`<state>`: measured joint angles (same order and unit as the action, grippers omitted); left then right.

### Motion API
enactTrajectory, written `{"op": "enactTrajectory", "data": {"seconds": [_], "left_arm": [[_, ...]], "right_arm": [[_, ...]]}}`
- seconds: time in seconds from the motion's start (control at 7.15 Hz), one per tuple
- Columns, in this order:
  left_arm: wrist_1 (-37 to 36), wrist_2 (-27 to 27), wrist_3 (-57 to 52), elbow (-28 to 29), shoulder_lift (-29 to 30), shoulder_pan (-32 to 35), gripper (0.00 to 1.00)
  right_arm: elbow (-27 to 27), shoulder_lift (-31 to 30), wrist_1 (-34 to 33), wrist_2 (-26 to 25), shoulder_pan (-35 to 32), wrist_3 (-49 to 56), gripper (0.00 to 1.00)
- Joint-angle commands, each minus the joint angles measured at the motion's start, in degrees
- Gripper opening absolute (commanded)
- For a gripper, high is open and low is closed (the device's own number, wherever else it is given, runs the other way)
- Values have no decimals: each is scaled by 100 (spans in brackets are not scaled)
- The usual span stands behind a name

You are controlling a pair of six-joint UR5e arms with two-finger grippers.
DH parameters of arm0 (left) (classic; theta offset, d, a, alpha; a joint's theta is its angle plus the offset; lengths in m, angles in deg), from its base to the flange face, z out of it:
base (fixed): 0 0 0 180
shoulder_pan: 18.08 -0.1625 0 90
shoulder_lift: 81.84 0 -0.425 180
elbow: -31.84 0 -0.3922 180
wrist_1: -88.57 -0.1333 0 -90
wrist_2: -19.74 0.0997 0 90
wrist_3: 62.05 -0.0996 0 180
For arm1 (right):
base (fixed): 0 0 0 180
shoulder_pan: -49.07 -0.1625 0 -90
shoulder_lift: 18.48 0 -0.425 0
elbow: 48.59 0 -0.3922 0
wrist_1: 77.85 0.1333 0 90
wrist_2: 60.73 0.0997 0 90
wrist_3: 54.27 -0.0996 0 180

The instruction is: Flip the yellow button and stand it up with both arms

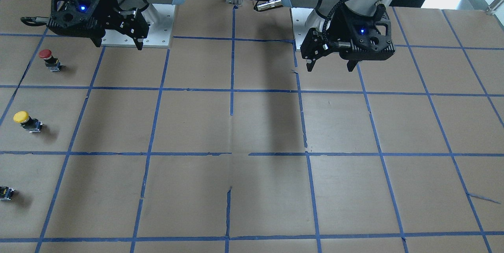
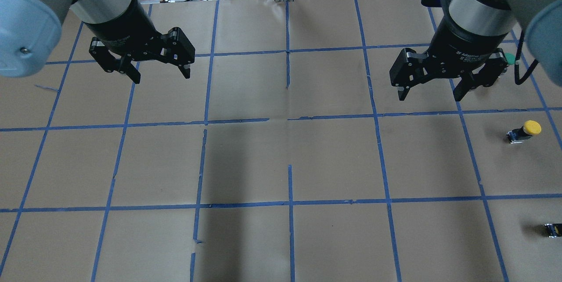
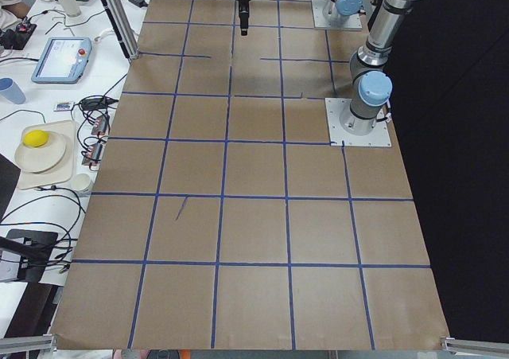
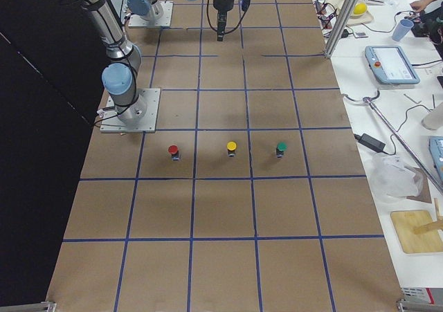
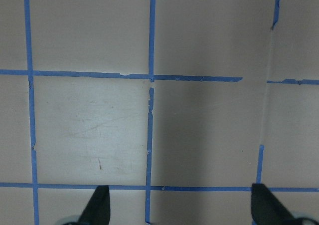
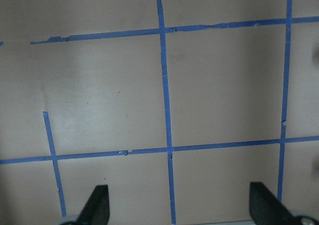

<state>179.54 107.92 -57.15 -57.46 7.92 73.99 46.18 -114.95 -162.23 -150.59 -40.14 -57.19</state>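
The yellow button [image 2: 524,131] has a round yellow cap on a dark blocky body. It sits between two other buttons on the brown paper at the table's far right, and appears cap up in the front view [image 1: 23,120] and the right side view [image 4: 232,148]. My right gripper [image 2: 432,93] hangs open and empty above the table, well short of the button. It is also in the front view [image 1: 118,42]. My left gripper [image 2: 160,73] hangs open and empty over the other half, far from the button. Both wrist views show only taped paper between the spread fingertips [image 5: 99,205] [image 6: 97,205].
A red-capped button [image 1: 47,59] stands nearer the robot's base than the yellow one. A green-capped button [image 4: 281,148] stands beyond it, partly hidden behind my right gripper in the overhead view. The red-capped button's dark body shows at the overhead view's right edge. Blue tape lines grid the paper.
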Motion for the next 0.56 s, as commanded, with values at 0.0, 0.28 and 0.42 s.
{"op": "enactTrajectory", "data": {"seconds": [0.0,0.28,0.42], "left_arm": [[8,-28,-7,-9,-3,-5,100],[8,-37,-7,0,-3,-14,100],[-1,-46,-7,0,-3,-14,100]], "right_arm": [[-3,-3,-9,-14,8,-15,100],[6,5,-9,-58,9,-6,100],[6,5,-9,-58,9,-6,100]]}}
